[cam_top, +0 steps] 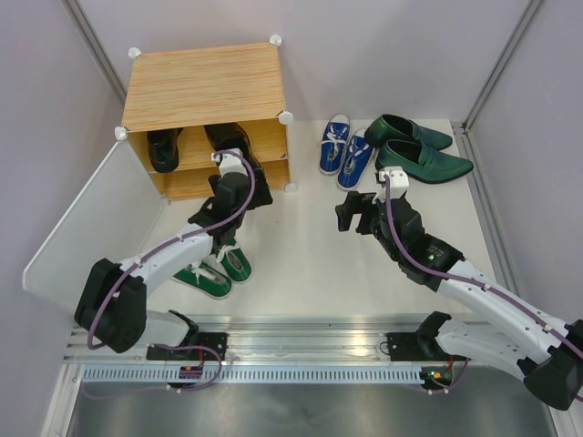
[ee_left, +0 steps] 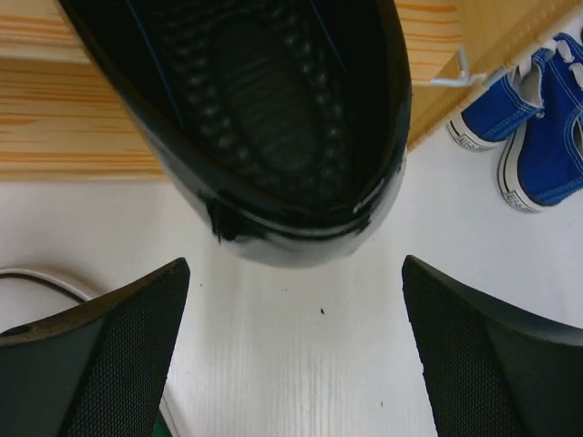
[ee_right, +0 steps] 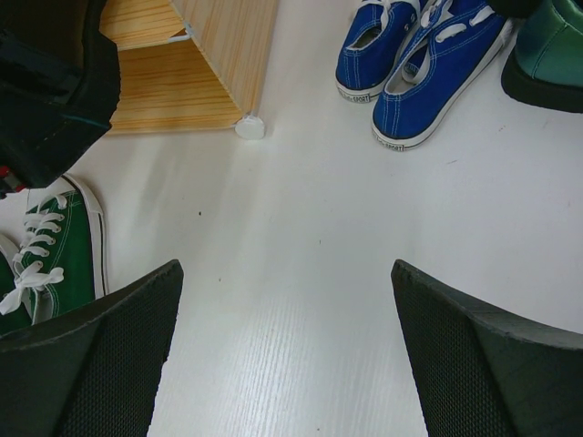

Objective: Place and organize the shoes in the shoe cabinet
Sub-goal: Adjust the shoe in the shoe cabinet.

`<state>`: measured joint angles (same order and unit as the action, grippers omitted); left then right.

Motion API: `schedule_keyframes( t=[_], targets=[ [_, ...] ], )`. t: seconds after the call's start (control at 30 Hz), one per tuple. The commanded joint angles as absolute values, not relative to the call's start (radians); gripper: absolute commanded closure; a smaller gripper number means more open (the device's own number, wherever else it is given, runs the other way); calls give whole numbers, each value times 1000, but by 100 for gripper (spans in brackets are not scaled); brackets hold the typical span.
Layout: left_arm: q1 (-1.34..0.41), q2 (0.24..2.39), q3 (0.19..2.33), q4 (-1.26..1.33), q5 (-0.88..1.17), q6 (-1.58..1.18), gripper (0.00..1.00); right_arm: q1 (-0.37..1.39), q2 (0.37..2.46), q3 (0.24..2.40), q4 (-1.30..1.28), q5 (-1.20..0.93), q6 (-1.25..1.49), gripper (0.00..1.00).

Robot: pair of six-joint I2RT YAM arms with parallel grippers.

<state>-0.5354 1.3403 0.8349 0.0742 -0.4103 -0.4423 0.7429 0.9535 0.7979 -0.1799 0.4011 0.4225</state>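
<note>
Gaping left gripper (ee_left: pixel 293 305): fingers spread wide and empty, poised just in front of the right boot (ee_left: pixel 273 118) without touching it.
Right gripper (ee_right: pixel 285 300): likewise released, jaws fully apart and holding nothing, hovering over bare table in front of the blue sneakers.
Shoe cabinet (cam_top: pixel 205 86): light wood-grain box at the rear left of the table (cam_top: pixel 310 264). Its frosted door panel (cam_top: pixel 86 228) stands swung open to the left.
Black ankle boots (cam_top: pixel 164 148): both in the cabinet's upper compartment, one at the left and one at the right. The right boot's near end juts past the shelf edge toward the left gripper.
Green sneakers (cam_top: pixel 217 269): side by side on the table in front of the cabinet, partly beneath the left arm and outside the cabinet.
Blue sneakers (cam_top: pixel 344 150): paired on the table just right of the cabinet, heels toward the right gripper.
Dark-green loafers (cam_top: pixel 414 150): side by side at the rear right, just beside the blue sneakers and outside the cabinet.
</note>
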Motion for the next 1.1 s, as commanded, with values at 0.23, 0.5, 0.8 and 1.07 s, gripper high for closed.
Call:
schedule_keyframes(
  t=[0.23, 0.5, 0.8, 1.07],
  targets=[
    [-537, 1514, 982, 204, -552, -492, 1, 739, 954, 779, -135, 387, 425, 2],
    [-532, 1571, 1005, 215, -637, -473, 5, 739, 973, 781, -130, 376, 425, 2],
    [-503, 1490, 943, 198, -647, -442, 49, 739, 979, 782, -129, 374, 420, 2],
    [-419, 1284, 891, 172, -576, -283, 60, 739, 969, 781, -129, 367, 422, 2]
  ],
)
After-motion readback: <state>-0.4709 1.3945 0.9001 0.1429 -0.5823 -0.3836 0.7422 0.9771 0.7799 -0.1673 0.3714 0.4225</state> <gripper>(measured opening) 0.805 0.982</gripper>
